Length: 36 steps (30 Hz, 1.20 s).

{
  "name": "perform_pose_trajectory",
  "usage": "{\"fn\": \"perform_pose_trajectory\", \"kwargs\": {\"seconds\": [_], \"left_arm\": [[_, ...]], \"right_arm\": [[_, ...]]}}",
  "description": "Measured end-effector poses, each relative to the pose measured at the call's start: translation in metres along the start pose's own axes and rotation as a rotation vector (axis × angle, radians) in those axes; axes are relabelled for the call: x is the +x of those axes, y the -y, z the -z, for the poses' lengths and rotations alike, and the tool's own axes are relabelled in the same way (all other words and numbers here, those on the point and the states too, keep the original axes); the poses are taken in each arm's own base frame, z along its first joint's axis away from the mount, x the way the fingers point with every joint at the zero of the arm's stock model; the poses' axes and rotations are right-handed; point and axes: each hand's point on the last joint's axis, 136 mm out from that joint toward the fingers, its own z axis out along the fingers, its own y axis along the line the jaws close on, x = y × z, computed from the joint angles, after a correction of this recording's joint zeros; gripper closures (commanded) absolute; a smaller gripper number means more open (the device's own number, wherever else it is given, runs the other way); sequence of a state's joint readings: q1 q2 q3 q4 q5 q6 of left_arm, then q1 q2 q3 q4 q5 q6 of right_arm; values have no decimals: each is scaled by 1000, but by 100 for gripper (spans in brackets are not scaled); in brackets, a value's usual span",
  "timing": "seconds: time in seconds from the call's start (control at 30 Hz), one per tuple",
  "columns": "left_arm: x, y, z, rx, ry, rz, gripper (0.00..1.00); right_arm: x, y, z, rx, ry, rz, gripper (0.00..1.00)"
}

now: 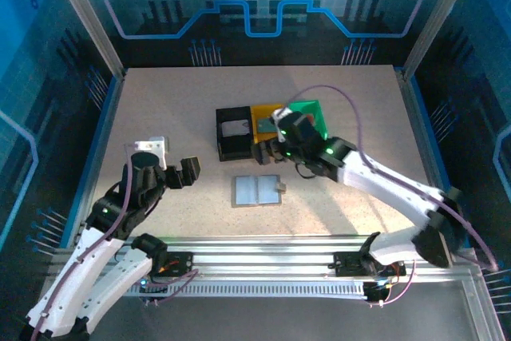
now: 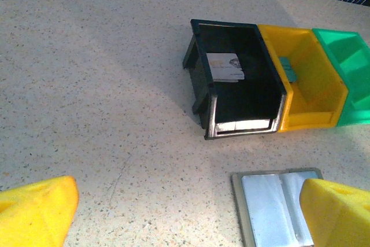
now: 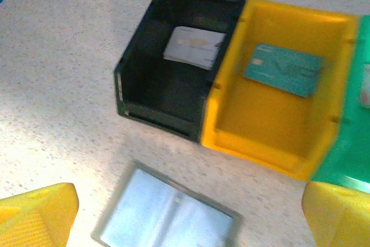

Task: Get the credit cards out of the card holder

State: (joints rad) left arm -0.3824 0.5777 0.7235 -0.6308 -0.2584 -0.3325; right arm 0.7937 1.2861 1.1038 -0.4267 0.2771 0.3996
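The right claw and left claw are both wide open and hold nothing, the card holder lies open at 6 o'clock from the yellow bin, and a low swing could bump that bin and spill its bluish card.
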Motion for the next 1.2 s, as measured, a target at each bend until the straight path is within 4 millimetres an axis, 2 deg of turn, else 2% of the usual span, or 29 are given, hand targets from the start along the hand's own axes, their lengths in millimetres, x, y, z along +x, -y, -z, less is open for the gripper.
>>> {"fn": "perform_pose_trajectory", "kwargs": {"seconds": [0.17,0.27,0.37,0.43,0.53,0.67,0.77,0.9,1.2], "left_arm": [[5,-4,-6,-15,0,-4,1],[8,-8,-9,-36,3,-6,1],[10,-13,-12,-63,3,-23,1],[11,-16,-13,-78,6,-25,1],[12,-18,-15,-85,11,-27,1],[9,-17,-18,-84,31,-23,1],[4,-16,-21,-88,50,-15,1],[2,-15,-31,-100,43,-5,1],[5,-15,-48,-125,15,0,1]], "right_arm": [[-11,39,61,49,191,8,0],[-3,72,82,117,260,-15,0],[14,102,92,198,286,-39,0],[22,115,96,236,298,-50,0],[29,129,98,279,305,-72,0],[36,142,90,317,309,-97,0],[45,160,83,366,293,-141,0],[48,185,83,426,315,-233,0],[51,201,69,472,346,-246,0]]}}
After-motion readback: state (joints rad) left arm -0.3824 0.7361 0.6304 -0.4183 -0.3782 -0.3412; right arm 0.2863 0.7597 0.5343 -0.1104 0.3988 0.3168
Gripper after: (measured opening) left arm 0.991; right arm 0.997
